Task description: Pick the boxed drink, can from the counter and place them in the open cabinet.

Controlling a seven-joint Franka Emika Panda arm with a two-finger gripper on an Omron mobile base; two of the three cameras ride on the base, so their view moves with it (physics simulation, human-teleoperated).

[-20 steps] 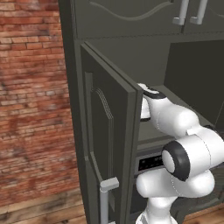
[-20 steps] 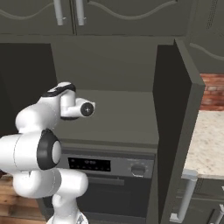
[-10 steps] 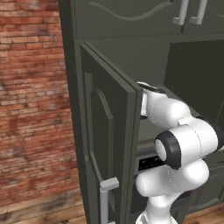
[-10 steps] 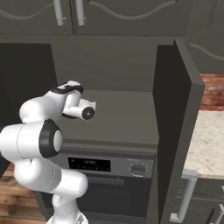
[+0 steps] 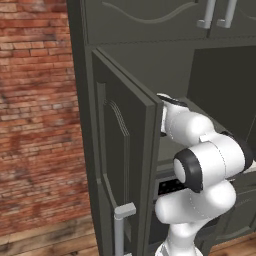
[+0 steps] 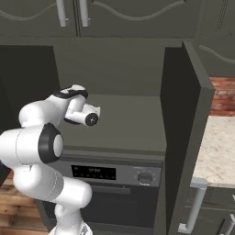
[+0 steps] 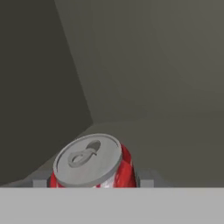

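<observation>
The can sits between the two fingertips at the 6 o'clock edge of the hand view, silver top and pull tab facing the camera, red side with white marks below it. The gripper is closed part-way on the can, one light grey tip at its 3 o'clock side and the other at its 9 o'clock side, both touching the red wall.

Beyond the can, toward 12 o'clock, lies the flat grey-green shelf floor of the cabinet, with a back wall and a side wall meeting in a corner at about 10 o'clock.

In the left base view the arm reaches from 5 o'clock up into the cabinet bay, its wrist passing behind the open door, which stands at 9 o'clock of the arm. In the right base view the arm rises at 8 o'clock and its hand points into the cabinet over the shelf, above an oven. The other door stands open at 3 o'clock, and a strip of counter shows beside it.
</observation>
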